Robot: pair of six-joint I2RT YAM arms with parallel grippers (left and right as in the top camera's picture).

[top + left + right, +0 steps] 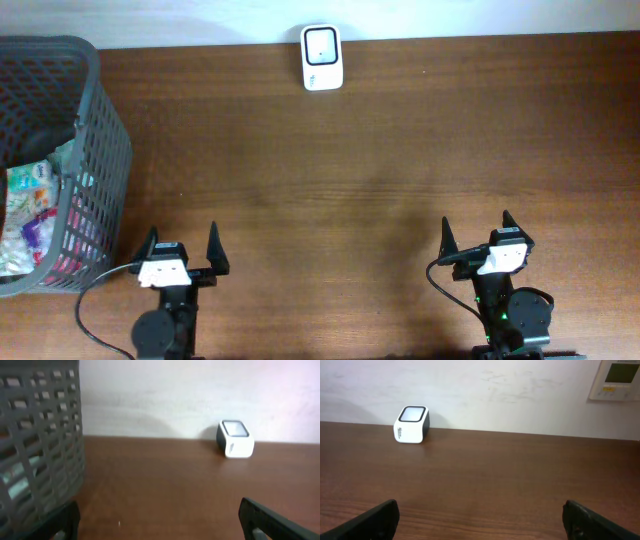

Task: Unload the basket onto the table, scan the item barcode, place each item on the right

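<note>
A white barcode scanner (322,57) with a dark window stands at the table's far edge by the wall; it also shows as a scanner (235,439) in the left wrist view and a scanner (411,424) in the right wrist view. Packaged items (28,215) lie inside the grey mesh basket (95,160) at the left. My left gripper (181,250) stands open near the front edge, just right of the basket, with nothing between its fingers. My right gripper (477,236) is open and empty at the front right. No single item is outside the basket.
The basket wall (40,445) fills the left of the left wrist view, close to the left finger. A wall-mounted control panel (617,380) hangs at the upper right of the right wrist view. Brown wooden table (350,180) stretches between the grippers and the scanner.
</note>
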